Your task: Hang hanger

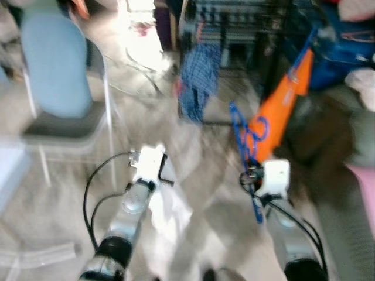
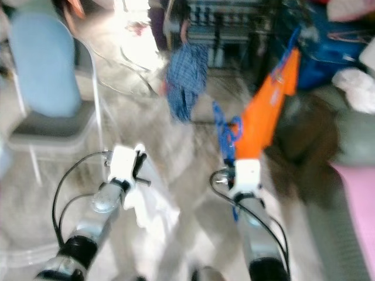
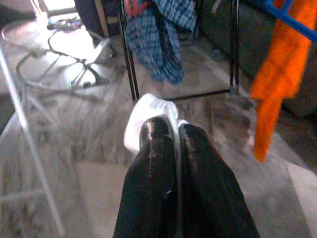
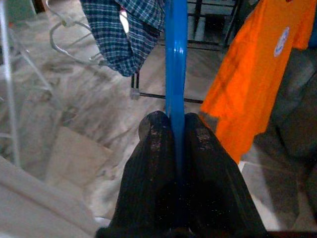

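Now: right gripper [image 4: 177, 130] clamped on blue hanger [image 4: 175, 59]; left gripper [image 3: 176, 131] pinching white cloth [image 3: 148, 111].

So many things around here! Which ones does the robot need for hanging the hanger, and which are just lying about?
For the job:
- blue hanger, clamped in the right gripper
- white cloth, pinched in the left gripper
- orange T-shirt, on the blue hanger
- black rack

Just lying about:
- blue chair
- checked shirt
- cables
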Controlling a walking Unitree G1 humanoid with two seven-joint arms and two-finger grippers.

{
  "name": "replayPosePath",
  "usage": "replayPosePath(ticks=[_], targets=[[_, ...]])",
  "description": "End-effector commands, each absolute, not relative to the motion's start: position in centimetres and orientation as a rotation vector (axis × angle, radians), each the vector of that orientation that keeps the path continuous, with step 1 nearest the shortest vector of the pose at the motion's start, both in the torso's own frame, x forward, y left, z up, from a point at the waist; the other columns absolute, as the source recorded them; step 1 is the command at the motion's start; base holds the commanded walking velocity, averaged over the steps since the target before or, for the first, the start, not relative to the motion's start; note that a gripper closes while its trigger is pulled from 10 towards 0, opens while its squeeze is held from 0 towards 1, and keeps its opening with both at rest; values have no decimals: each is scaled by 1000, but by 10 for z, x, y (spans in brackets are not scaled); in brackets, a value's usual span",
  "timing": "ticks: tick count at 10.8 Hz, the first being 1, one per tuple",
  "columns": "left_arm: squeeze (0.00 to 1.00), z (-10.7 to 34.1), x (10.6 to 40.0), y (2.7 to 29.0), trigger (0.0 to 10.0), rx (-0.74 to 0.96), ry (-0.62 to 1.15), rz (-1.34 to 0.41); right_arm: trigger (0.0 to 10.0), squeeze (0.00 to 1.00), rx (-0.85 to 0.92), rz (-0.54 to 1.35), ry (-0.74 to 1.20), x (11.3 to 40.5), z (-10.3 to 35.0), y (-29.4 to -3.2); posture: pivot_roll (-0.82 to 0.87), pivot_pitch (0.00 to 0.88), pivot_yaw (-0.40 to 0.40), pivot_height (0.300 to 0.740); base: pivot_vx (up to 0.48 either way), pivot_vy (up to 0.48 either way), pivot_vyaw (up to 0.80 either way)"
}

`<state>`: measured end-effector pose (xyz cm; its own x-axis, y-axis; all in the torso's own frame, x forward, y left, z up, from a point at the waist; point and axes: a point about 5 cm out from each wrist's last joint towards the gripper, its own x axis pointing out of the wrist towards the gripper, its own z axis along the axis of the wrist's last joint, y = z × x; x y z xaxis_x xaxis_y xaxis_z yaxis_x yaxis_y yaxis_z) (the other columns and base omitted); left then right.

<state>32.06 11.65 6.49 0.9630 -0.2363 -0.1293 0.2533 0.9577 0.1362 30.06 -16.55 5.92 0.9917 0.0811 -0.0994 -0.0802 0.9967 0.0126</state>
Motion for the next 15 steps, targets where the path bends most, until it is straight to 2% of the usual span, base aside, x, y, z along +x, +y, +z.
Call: replayPosePath(ticks=[1,4,6,7,10,12,15], targets=[[0,74,324,122,10000,156,69,-228,10000,0,15,101,83,305,63,-157,-34,153,4,740,-341,0,0],[0,74,323,118,10000,132,65,-223,10000,0,15,111,76,307,66,-156,-19,173,-10,740,-322,0,0],[0,74,322,126,10000,132,70,-198,10000,0,17,117,75,309,67,-155,-12,178,-17,740,0,0,0],[0,75,324,126,10000,62,83,-218,10000,0,31,118,75,309,66,-154,-9,180,-19,740,0,0,0],[0,80,325,123,10000,20,60,-254,10000,0,30,124,72,310,67,-152,-8,194,-19,740,0,0,-600],[0,82,324,120,10000,4,54,-290,10000,0,15,132,58,313,71,-152,-22,211,-16,740,0,386,-431],[0,83,325,118,10000,6,49,-294,10000,0,-2,144,52,315,73,-149,-25,214,-17,740,0,451,0]])
